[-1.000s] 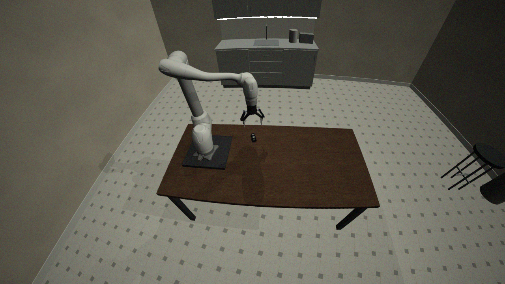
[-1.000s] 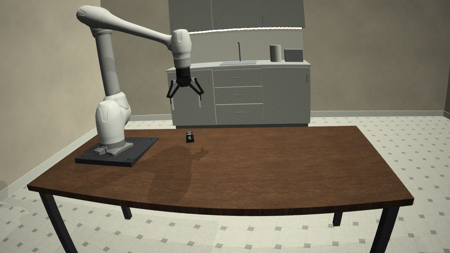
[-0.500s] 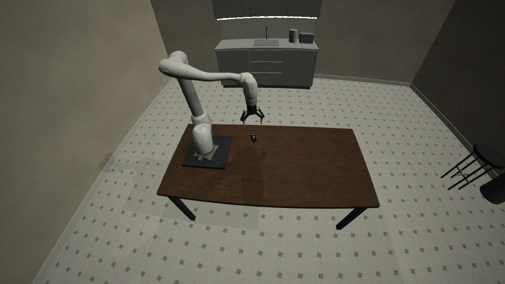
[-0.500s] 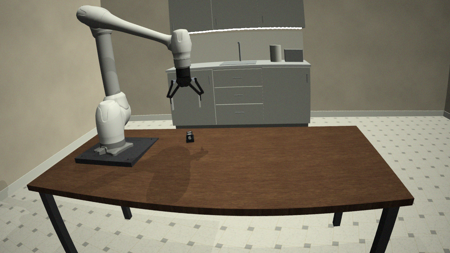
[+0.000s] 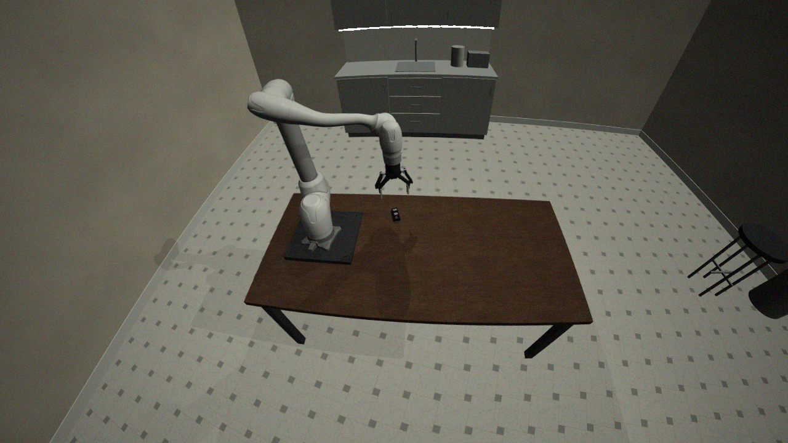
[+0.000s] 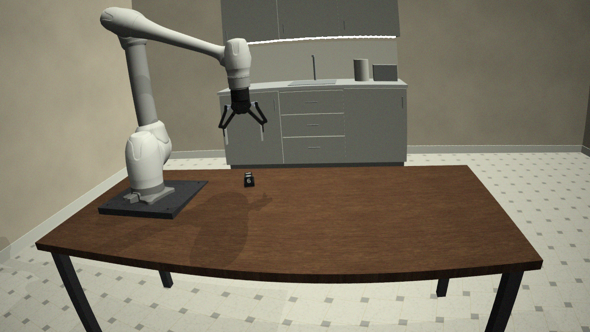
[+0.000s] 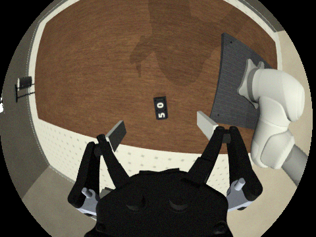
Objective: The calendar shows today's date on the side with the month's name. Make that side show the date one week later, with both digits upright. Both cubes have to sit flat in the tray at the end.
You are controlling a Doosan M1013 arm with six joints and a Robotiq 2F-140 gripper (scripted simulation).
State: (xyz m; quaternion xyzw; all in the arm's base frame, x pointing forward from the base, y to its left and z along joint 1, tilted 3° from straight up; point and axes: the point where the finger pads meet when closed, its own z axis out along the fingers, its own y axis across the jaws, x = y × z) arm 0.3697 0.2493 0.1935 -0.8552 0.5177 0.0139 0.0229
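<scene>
Calendar: we see the small dark calendar (image 6: 248,179) standing on the brown table (image 6: 350,222), near the far edge and just right of the arm's base plate (image 6: 187,193).
Tray contents: from the wrist view we read two cube tops, 5 and 0 (image 7: 160,108), lying side by side; whether the cubes sit flat we cannot tell at this size.
Side face: from the exterior view we see a 6 on the end facing that camera.
Claw: our gripper (image 6: 243,134) hangs released, fingers spread wide with nothing between them, high above the table's far edge, well apart from the calendar.
Edges: we see the calendar close to the far rim.
Open room: we see broad bare wood to the right of the calendar and toward the near, curved edge; the arm's shadow (image 6: 222,231) falls there.
</scene>
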